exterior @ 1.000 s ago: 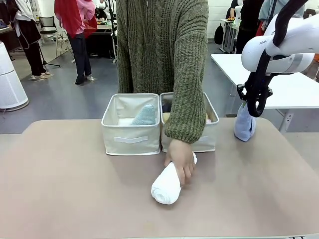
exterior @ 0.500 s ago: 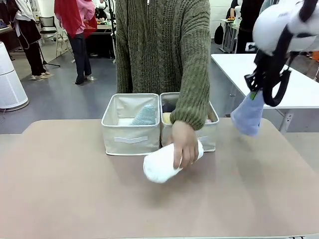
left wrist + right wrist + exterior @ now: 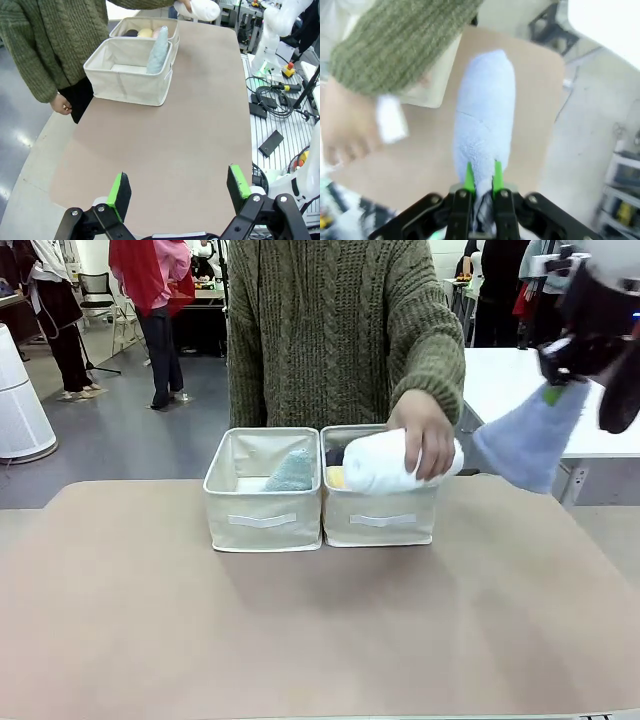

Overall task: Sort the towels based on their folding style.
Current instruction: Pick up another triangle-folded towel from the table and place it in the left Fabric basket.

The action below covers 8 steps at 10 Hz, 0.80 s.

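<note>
- The person's hand point(image 3: 425, 430) has lifted the white rolled towel point(image 3: 385, 462) off the tabletop point(image 3: 300, 630), where it lay a second ago in front of the bins. It now holds the towel over the right bin point(image 3: 380, 525).
- The right gripper point(image 3: 482, 177) has raised the lavender-blue cone towel point(image 3: 530, 445) from where it stood on the tabletop to the right of the bins. Its jaws are clamped on the towel's narrow tip.
- That towel now hangs in the air, tilted, just beyond the right bin's outer side, with its broad end lowest.
- The left gripper point(image 3: 180, 187) hovers over the near tabletop with its jaws spread wide and nothing between them.
- The right bin already holds rolls, with a yellow towel point(image 3: 334, 477) and a dark one showing. The white roll looks set to join them.
- The left bin point(image 3: 262, 520) holds the pale teal cone towel point(image 3: 292, 472), standing upright. The lavender cone likely belongs there, so it has to cross over the right bin and the person's arm.
- The lavender towel is soft, nubbly terry, and its cone shape is intact under the grip.
</note>
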Motion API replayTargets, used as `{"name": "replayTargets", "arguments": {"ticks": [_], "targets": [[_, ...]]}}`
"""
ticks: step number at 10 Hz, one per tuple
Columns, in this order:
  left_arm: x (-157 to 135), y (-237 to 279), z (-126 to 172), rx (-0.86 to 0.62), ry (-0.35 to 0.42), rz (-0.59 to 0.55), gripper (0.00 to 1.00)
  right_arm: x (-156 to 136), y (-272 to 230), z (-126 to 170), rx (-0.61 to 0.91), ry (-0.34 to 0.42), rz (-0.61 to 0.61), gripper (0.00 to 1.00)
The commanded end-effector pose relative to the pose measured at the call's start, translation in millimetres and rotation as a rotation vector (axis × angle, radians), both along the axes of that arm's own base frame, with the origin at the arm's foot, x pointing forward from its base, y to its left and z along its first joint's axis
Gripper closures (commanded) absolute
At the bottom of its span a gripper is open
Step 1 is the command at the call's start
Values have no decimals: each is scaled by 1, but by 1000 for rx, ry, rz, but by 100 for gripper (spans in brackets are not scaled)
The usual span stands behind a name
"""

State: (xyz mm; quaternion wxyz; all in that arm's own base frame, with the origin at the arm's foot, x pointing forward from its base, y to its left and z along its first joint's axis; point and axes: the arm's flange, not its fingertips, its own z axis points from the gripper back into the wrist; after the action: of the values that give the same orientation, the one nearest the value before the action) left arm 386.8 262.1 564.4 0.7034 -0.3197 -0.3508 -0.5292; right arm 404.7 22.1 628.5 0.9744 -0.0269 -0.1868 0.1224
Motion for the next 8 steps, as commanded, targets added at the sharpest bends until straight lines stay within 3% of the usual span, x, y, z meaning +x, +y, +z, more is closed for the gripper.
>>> {"name": "replayTargets", "arguments": {"ticks": [1,3,4,8], "targets": [[-2,-1,1,-13,-10,-1,0,-63,-104,5,-43,-12,-231,86],[-2,-1,1,-13,-10,-1,0,-156,-185,26,9,-118,-482,86],[-2,-1,1,-13,-10,-1,0,-173,-194,27,23,-136,-497,86],[-2,-1,1,-13,-10,-1,0,-174,-201,22,42,-123,-440,86]]}}
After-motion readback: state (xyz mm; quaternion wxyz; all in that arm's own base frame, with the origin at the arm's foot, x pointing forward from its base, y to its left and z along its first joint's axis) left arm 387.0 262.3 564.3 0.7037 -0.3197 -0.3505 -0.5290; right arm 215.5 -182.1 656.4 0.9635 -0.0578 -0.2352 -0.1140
